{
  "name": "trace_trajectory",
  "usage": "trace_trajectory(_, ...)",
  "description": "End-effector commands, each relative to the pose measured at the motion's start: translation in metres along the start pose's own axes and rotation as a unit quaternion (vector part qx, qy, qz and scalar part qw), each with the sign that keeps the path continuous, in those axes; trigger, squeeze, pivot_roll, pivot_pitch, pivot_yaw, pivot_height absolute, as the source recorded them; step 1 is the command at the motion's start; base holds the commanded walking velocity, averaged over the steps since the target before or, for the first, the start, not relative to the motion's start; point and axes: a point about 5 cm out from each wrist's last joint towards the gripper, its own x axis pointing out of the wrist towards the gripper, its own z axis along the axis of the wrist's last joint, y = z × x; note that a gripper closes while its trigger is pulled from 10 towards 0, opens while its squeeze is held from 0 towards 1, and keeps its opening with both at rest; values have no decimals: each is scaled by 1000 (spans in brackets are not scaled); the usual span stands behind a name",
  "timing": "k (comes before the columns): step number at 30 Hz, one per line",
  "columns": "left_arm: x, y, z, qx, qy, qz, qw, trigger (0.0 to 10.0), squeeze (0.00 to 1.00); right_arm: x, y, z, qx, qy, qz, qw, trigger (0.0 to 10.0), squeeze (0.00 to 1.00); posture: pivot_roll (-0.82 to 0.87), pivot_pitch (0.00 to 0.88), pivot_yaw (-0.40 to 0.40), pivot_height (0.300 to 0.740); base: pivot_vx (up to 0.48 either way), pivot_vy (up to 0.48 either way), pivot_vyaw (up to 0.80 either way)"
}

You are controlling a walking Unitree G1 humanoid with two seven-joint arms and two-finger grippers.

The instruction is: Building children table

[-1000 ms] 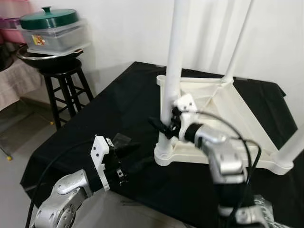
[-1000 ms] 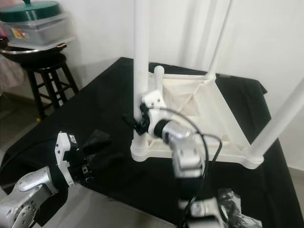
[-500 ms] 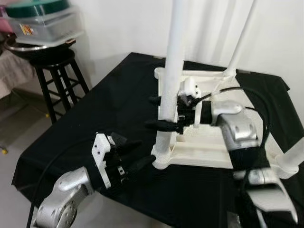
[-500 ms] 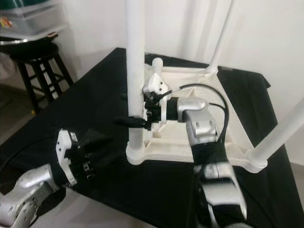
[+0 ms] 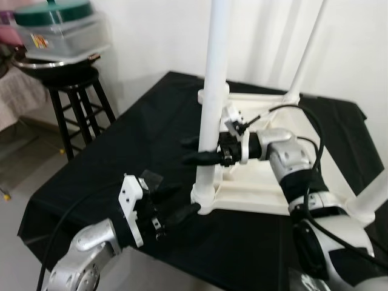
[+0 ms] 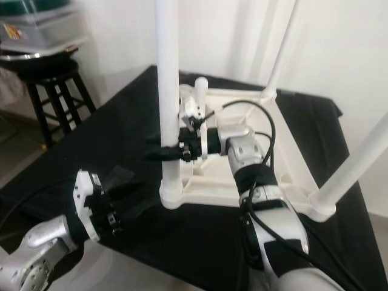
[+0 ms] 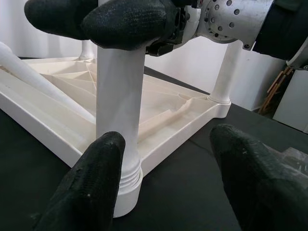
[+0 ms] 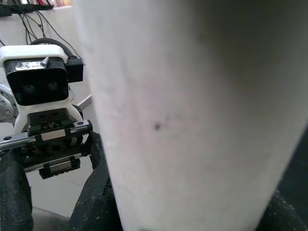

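The white children's table (image 6: 291,139) lies upside down on the black cloth (image 5: 133,133), with its legs pointing up. My right gripper (image 5: 194,150) is shut on the near left leg (image 5: 213,73) a little above the leg's socket (image 5: 204,197). In the right wrist view that leg (image 8: 192,115) sits between the black fingers (image 8: 94,202). My left gripper (image 5: 180,199) hovers low over the cloth just short of the socket. It is open, with its fingers (image 7: 91,183) spread toward the base of the leg (image 7: 120,144). Two more legs (image 5: 306,54) (image 5: 373,194) stand at the back and right.
A black stool (image 5: 79,97) at the back left carries a pan and a clear container with a green lid (image 5: 57,27). The cloth's front edge (image 5: 182,273) runs close below my left gripper. A white wall (image 5: 151,36) stands behind.
The camera has shifted. My right arm has swung round to reach the leg from the right, still at it. My left gripper has edged closer to the leg's base.
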Motion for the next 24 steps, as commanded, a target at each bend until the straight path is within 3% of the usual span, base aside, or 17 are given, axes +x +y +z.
trace_trajectory(1,0,-2,-1,-2,2,-2,1000,10000,0,-5,-1,-2,-7,6,-15,1000,0,0,-1,24,-61,740,0,0,0)
trace_trajectory(4,0,-3,0,-3,0,-4,1000,10000,0,-14,3,-18,-23,13,-121,992,0,0,-25,35,-65,740,0,0,0)
trace_trajectory(7,-1,-3,0,-4,-1,-3,1000,10000,0,-13,6,-24,-24,17,-151,988,0,0,-25,35,-65,740,0,0,0)
trace_trajectory(8,-2,-2,0,-4,-2,-3,1000,10000,0,-5,13,-33,-22,18,-210,977,0,0,-35,40,-67,740,0,0,0)
trace_trajectory(9,-3,-1,2,-3,-2,-3,1000,10000,0,4,24,-40,22,-6,-372,928,0,0,-34,54,-55,740,0,0,0)
trace_trajectory(11,-3,-1,2,-3,-2,-3,1000,10000,0,4,24,-40,22,-6,-372,928,0,0,-34,54,-55,740,0,0,0)
trace_trajectory(12,-4,1,2,-3,-1,-3,1000,10000,0,12,50,-53,73,-9,-442,894,0,0,-44,61,-39,740,0,0,0)
trace_trajectory(13,-4,1,2,-3,-1,-3,1000,10000,0,12,50,-53,73,-9,-442,894,0,0,-44,61,-39,740,0,0,0)
trace_trajectory(14,-5,3,2,-2,0,-4,1000,10000,0,15,70,-56,69,9,-462,884,0,0,-70,55,-22,740,0,0,0)
trace_trajectory(17,-5,5,2,-5,2,-8,1000,10000,0,15,78,-53,47,29,-442,895,0,0,-68,50,-25,740,0,0,0)
trace_trajectory(18,-4,6,2,-5,4,-10,1000,10000,0,14,70,-52,28,50,-430,901,0,0,-61,46,-36,740,0,0,0)
trace_trajectory(22,-4,6,2,-3,3,-7,1000,10000,0,15,68,-53,23,60,-418,906,0,0,-61,46,-36,740,0,0,0)
trace_trajectory(23,-5,7,2,-2,0,0,1000,10000,0,15,65,-50,16,67,-426,902,1804,0,-56,45,-40,740,0,0,0)
trace_trajectory(24,-5,7,2,-1,-2,4,1000,10000,0,16,62,-48,14,71,-426,902,10000,0,-55,42,-40,740,0,0,0)
